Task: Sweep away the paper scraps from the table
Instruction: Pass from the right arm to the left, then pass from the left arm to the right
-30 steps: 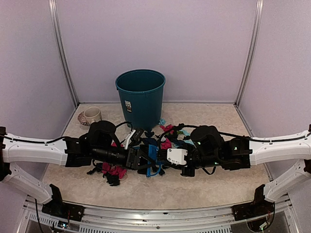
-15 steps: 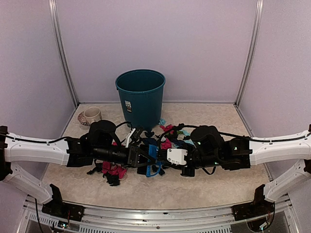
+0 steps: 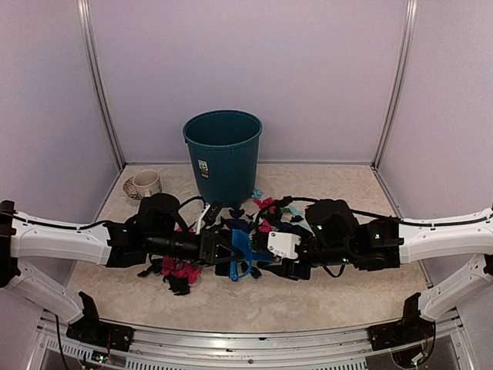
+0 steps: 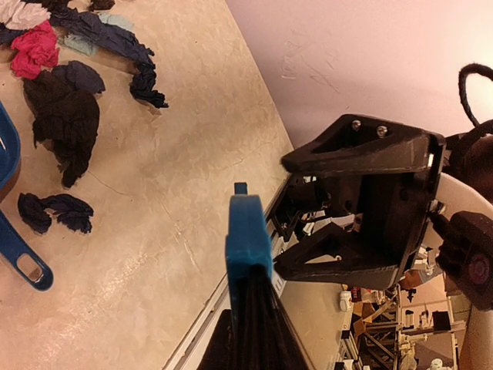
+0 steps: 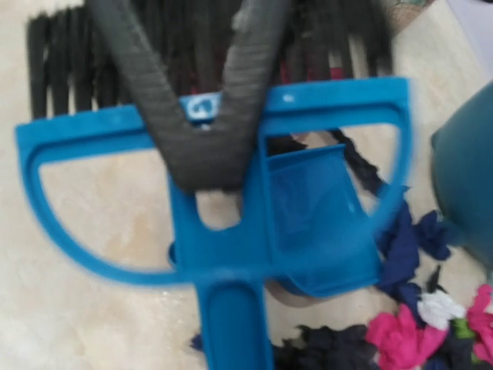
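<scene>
"Many paper scraps (image 3: 182, 270), pink, black, dark blue and teal, litter the middle of the table (image 3: 323, 297)," says the desk. "Where do they bunch?"

"In two clusters," says the photographer. "Pink and black bits lie under the left arm (image 3: 54, 239), toward the near side. Pink, teal and dark-blue bits lie beyond the grippers, near the foot of the bin (image 3: 223, 158). The left wrist view adds black and dark-blue crumples on bare marble beside the dustpan (image 4: 11, 245), which lies on the table."

"And the brush (image 3: 241, 248)?"

"It is at the centre, between the two grippers, and the left gripper (image 3: 229, 248) has it. In the blurred right wrist view, two dark fingers (image 5: 146, 89) come together in a V, pinched on the brush's blue back, with black bristles behind them."

"The right gripper (image 4: 283, 216)?"

"It is spread wide and holds nothing. Seen from the left wrist, its two black prongs stand well apart, facing the brush's blue end. Whether they touch it cannot be told."

"And around all that?"

"The teal bin stands upright toward the back, behind the scraps. A mug (image 3: 143, 183) sits to its left, close to the left wall. Lilac walls (image 3: 254, 69) close three sides, and a metal rail (image 3: 254, 339) runs along the front edge."
</scene>
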Tool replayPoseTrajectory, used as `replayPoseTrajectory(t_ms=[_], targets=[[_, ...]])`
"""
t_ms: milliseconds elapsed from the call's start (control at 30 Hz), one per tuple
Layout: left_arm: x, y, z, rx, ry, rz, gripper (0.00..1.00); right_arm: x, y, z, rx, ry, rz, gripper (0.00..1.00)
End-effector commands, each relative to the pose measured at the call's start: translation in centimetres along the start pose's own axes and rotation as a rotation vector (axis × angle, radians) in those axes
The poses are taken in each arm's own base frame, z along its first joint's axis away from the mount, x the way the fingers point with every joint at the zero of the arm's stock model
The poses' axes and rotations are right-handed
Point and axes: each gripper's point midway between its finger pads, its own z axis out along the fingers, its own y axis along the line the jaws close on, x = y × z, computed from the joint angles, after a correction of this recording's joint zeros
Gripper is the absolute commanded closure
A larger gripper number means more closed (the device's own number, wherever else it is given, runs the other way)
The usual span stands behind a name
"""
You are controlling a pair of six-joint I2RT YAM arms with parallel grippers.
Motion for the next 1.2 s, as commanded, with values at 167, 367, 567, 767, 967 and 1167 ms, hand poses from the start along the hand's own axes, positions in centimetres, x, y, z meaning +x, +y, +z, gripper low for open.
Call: replayPoseTrajectory(t_ms=[167,367,567,767,967,1167], targets=[[-1.5,0.1,-1.9,0.055,-0.079,0.013,1.00,0.0,-4.6,-4.3,0.169,-0.104,0.262,0.26],[-2.3,0.0,-3.5,0.084,-0.142,0.056,1.00,-0.4,-6.6,-5.6,0.168,-0.194,0.604,0.27],[-2.6,-1.4,-4.5,0.165,-0.183,0.106,1.00,-1.1,-6.7,-6.0,0.012,-0.311,0.870,0.28],[-2.7,-4.2,-5.8,0.275,-0.214,0.190,1.00,-3.8,-5.4,-6.3,-0.217,-0.430,1.028,0.29],[-2.9,-6.0,-6.8,0.345,-0.249,0.232,1.00,-6.3,-4.4,-6.3,-0.408,-0.549,1.088,0.31],[-2.8,-7.0,-6.9,0.382,-0.254,0.250,1.00,-8.2,-4.0,-6.4,-0.516,-0.641,1.083,0.33]])
